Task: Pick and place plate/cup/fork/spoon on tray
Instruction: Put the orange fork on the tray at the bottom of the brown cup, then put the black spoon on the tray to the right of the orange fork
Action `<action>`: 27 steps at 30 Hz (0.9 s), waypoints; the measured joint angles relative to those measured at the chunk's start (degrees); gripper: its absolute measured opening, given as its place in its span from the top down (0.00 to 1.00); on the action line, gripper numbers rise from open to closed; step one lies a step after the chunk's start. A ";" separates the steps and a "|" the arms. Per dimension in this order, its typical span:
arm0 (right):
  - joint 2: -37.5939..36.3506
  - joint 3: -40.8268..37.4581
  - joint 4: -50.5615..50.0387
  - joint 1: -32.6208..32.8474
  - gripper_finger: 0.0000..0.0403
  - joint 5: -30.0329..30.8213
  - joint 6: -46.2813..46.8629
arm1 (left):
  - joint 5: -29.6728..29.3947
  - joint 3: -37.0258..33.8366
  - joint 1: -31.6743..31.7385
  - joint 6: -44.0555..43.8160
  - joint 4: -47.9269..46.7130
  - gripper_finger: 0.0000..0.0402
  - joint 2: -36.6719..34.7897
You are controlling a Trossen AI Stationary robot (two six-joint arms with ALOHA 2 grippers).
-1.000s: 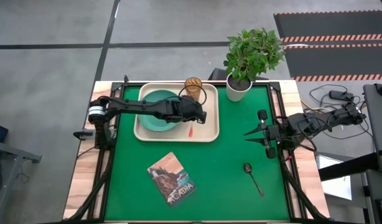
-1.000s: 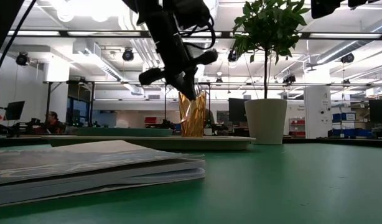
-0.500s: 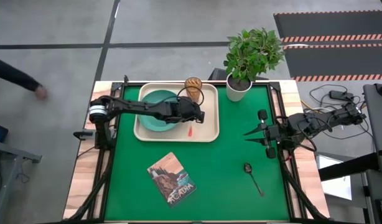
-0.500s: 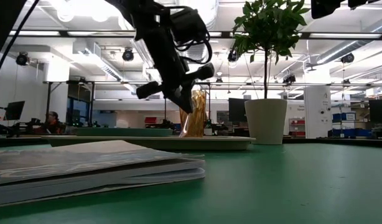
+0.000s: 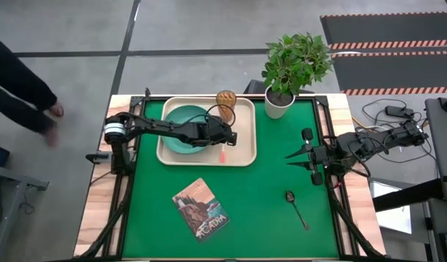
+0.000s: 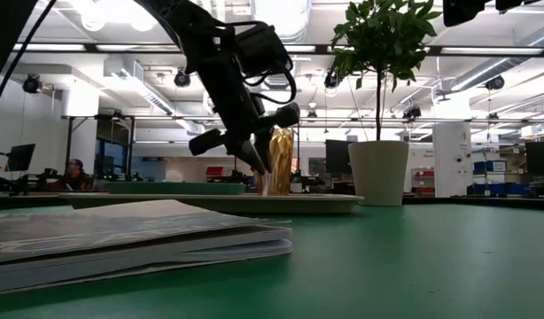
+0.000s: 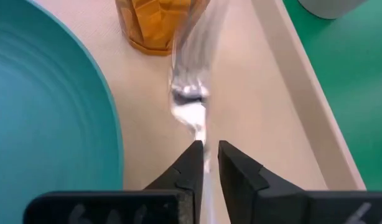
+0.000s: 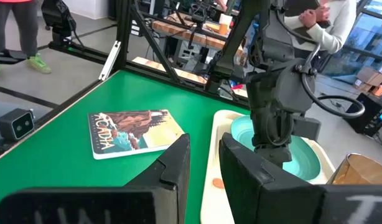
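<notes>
The left pincer point(image 5: 225, 136) releases the fork point(image 5: 223, 154) low over the tray point(image 5: 245, 154), which already holds plate point(image 5: 181, 131) and cup point(image 5: 226, 100); the spoon point(image 5: 295, 206) waits on the worktop point(image 5: 267, 211), well off the tray.

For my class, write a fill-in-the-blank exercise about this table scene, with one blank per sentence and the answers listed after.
1. The left gripper releases the fork over the ____.
2. The teal plate lies on the tray beside the amber ____.
3. The spoon lies on the green mat, ____ the tray.
4. The right gripper waits near the table's ____ edge.

Answers: tray; cup; outside; right
</notes>
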 joint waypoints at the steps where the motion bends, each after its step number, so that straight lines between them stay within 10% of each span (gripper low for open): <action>1: 0.00 0.01 0.00 -0.01 0.81 0.00 0.00 | -0.01 -0.07 0.02 0.00 0.17 0.91 0.00; 17: 0.00 0.02 -1.05 -0.02 0.81 0.07 0.00 | -0.13 0.02 -1.89 7.15 1.03 0.89 -1.63; 27: 0.10 0.02 -0.82 -0.02 0.81 0.66 4.48 | -1.71 0.02 -12.17 31.17 4.33 0.89 -9.95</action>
